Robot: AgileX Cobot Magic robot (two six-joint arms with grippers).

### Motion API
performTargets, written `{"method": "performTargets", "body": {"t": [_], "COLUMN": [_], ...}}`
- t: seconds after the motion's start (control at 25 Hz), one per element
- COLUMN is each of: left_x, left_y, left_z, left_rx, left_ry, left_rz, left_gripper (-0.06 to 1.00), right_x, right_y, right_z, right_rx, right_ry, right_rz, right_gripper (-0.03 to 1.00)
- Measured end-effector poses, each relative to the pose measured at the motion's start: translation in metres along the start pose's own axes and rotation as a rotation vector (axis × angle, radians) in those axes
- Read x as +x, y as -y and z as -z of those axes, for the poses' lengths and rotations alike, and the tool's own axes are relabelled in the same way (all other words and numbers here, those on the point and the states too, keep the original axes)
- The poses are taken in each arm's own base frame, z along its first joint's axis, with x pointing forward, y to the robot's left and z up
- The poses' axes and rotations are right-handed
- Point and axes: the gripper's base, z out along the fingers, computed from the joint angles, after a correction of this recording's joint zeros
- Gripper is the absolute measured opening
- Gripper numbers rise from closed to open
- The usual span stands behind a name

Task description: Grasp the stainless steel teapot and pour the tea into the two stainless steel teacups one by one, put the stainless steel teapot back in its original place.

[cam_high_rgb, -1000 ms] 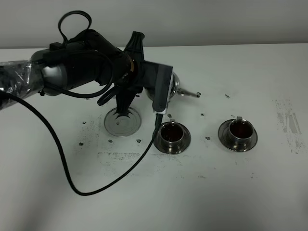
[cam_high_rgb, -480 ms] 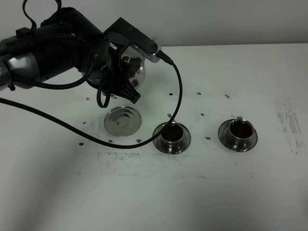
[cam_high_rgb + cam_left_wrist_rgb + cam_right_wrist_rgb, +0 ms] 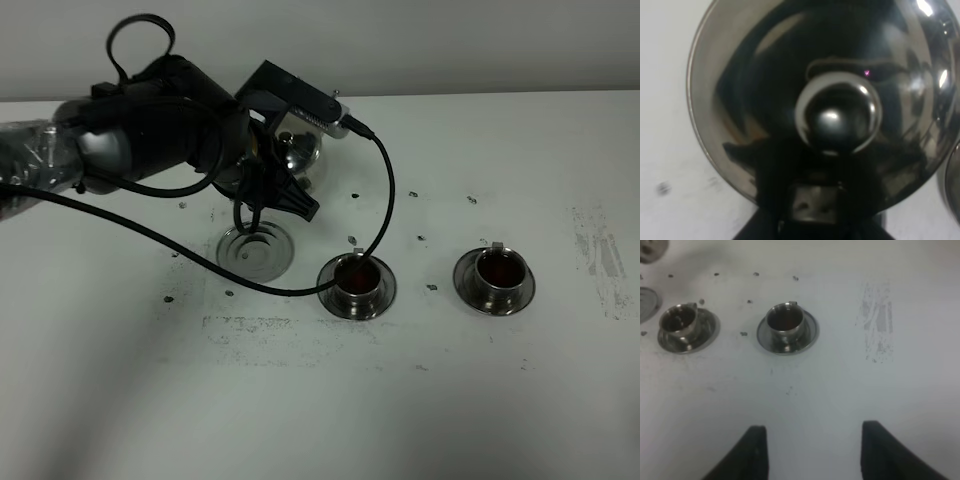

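- The left hand [image 3: 262, 165] is clamped on the stainless steel teapot [image 3: 296, 150], carrying it in the air toward the bare saucer; the wrist view looks straight onto the lid knob [image 3: 838, 112], with the hand's dark body across the near side of the pot.
- Which part of the pot the hand bites is hidden by the arm; the loop handle is the sensible hold, I judge.
- The pot looks rigid and polished, so likely slippery on its round wall; any tea left inside would add shifting weight. Keep it level.
- Just below the pot, nearer the front edge, lies the bare round saucer [image 3: 256, 253], its original place.
- Further right sit the two stainless steel teacups: the near one [image 3: 357, 280] beside that saucer, the other [image 3: 497, 272] toward the right edge. Both show dark liquid, so pouring seems done.
- The right hand [image 3: 812, 452] holds nothing; its tips appear apart in the wrist view, above bare counter [image 3: 850, 390].
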Motion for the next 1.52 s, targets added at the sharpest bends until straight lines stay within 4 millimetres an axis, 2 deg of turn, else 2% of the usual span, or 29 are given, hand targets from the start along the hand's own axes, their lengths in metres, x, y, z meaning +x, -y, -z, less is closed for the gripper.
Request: {"method": "performTargets", "body": {"t": [0.2,0.32,0.56,0.68,0.88,0.96,1.12,1.28,1.52], "left_x": [0.007,0.009,0.008,0.005,-0.001,0.004,0.027,0.046,0.056], "left_y": [0.008,0.009,0.009,0.006,-0.004,-0.006,-0.008,-0.015,-0.017], "left_z": [-0.032,-0.037,-0.035,-0.022,0.019,0.033,0.053,0.06,0.055], "left_rx": [0.017,0.02,0.02,0.014,-0.005,-0.006,0.0,-0.006,-0.011], "left_ry": [-0.033,-0.038,-0.031,-0.025,0.014,0.035,0.055,0.031,-0.022], "left_rz": [-0.011,-0.012,-0.011,-0.004,0.013,0.02,0.054,0.094,0.14], "left_gripper": [0.19,0.19,0.19,0.19,0.19,0.19,0.19,0.19,0.19], "right_x": [0.0,0.0,0.0,0.0,0.0,0.0,0.0,0.0,0.0], "right_y": [0.0,0.0,0.0,0.0,0.0,0.0,0.0,0.0,0.0], "right_z": [0.0,0.0,0.0,0.0,0.0,0.0,0.0,0.0,0.0], "right_rx": [0.0,0.0,0.0,0.0,0.0,0.0,0.0,0.0,0.0], "right_ry": [0.0,0.0,0.0,0.0,0.0,0.0,0.0,0.0,0.0], "right_rz": [0.0,0.0,0.0,0.0,0.0,0.0,0.0,0.0,0.0], "right_gripper": [0.41,0.41,0.41,0.41,0.41,0.41,0.41,0.41,0.41]}}
